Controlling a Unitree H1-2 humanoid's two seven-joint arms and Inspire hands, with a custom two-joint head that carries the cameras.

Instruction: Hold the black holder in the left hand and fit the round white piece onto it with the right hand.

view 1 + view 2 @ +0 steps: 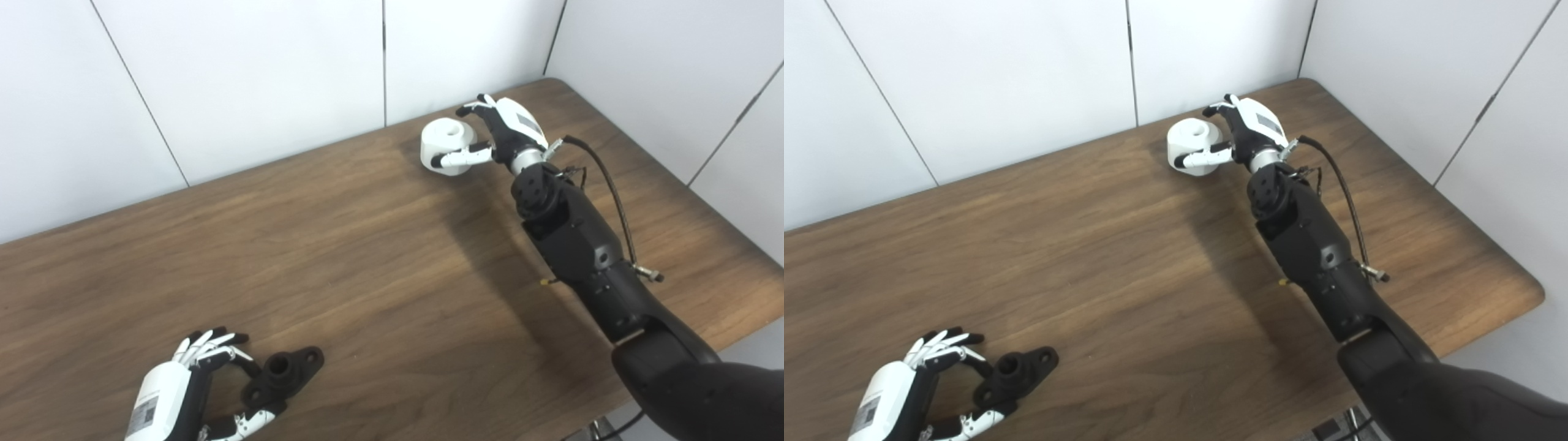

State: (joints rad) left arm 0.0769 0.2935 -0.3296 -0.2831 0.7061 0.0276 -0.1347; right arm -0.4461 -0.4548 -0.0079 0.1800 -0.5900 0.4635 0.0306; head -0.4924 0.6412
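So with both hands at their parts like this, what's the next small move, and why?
Probably lift the round white piece off the table: the right hand has fingers round it at the far edge, while the left hand is at the black holder lying near the front. The parts are far apart, so the piece must travel.

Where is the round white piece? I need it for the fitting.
The round white piece sits at the table's far edge near the wall, right of centre, between the right hand's fingers.
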